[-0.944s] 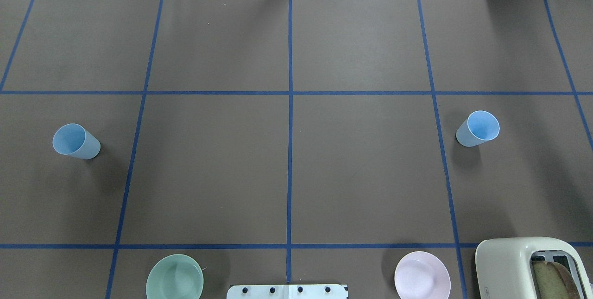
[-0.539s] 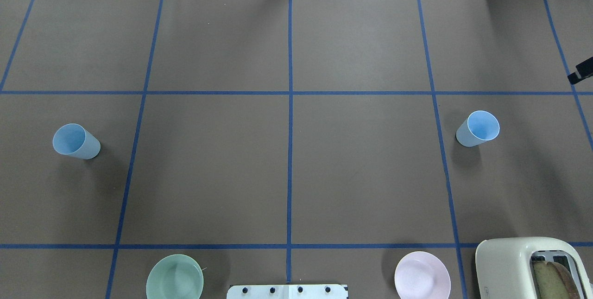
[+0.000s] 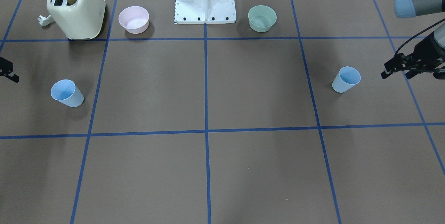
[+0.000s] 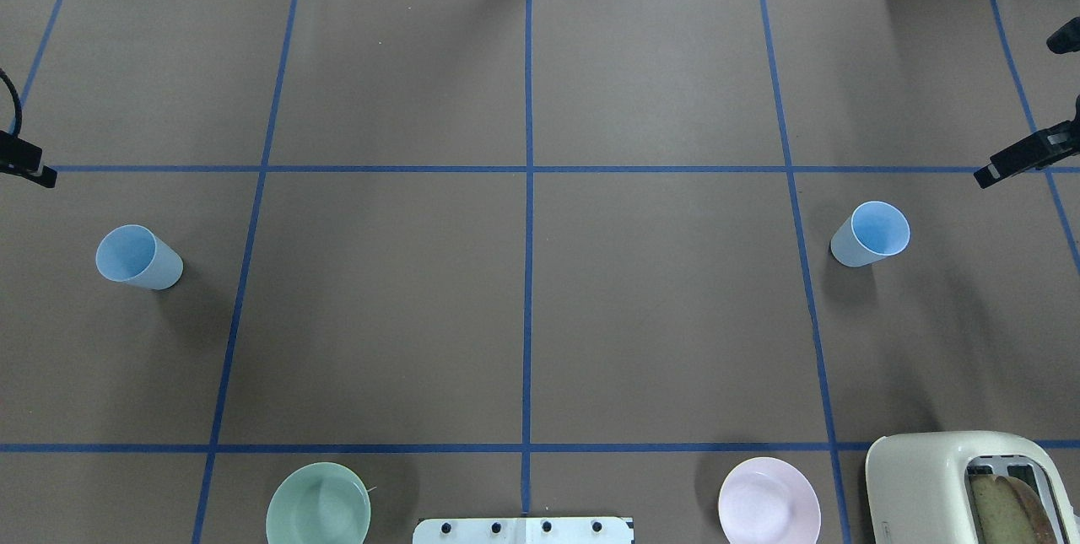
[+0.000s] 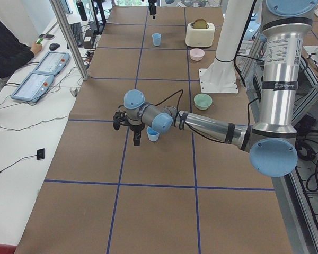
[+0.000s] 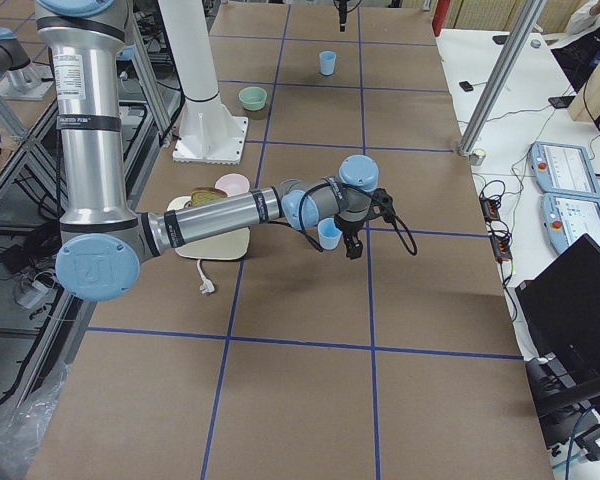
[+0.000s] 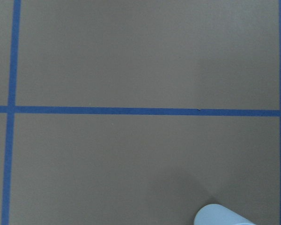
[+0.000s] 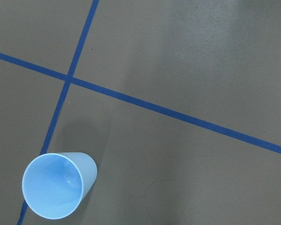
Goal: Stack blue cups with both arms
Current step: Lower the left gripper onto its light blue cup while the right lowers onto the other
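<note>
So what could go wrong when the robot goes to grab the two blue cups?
1. The left cup and right cup stand upright and empty, so the left tool or right tool might tip one over if it comes in sideways.
2. The cups sit far apart, so both tools must meet mid-table, where they might bump or fail to line one cup into the other.

**Left arm (image 5: pixel 206 124) and right arm (image 6: pixel 220 212) are moving inward.**
Left gripper (image 3: pixel 394 74) is holding fingers apart; right gripper (image 4: pixel 996 173) is showing partly.
</note>
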